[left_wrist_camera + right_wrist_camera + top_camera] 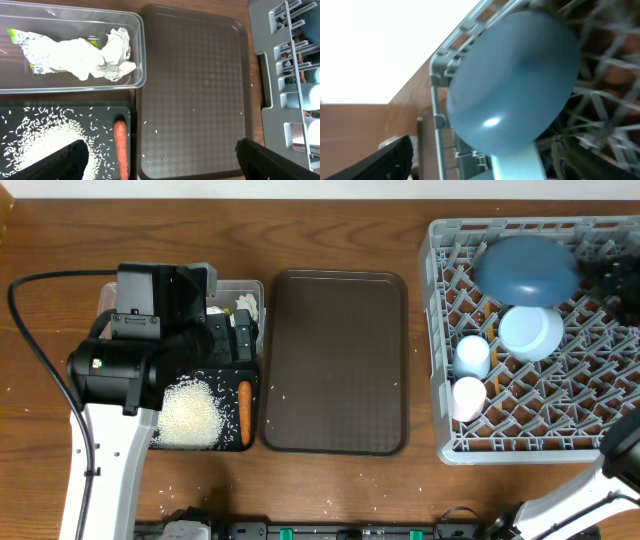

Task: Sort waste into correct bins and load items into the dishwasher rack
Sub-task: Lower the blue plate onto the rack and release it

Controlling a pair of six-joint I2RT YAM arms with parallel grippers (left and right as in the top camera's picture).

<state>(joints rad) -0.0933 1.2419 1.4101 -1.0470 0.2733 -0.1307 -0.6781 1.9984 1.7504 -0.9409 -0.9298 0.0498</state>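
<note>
The dark blue dish (512, 85) sits tilted in a corner of the dishwasher rack (440, 330), right in front of the right gripper (482, 150), whose fingers are spread wide and not pinching it. The light blue bowl (530, 330) is just beside the dish. The left gripper (161, 146) is wide open as well and holds nothing. The carrot (120, 145) and rice (45, 145) are by its left finger, and the brown tray (195, 75) is off to its right.

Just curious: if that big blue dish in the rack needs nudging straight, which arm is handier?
Right. The right end effector is open beside the dark blue dish in the grey dishwasher rack; the left end effector sits across the table by the black tray.
</note>
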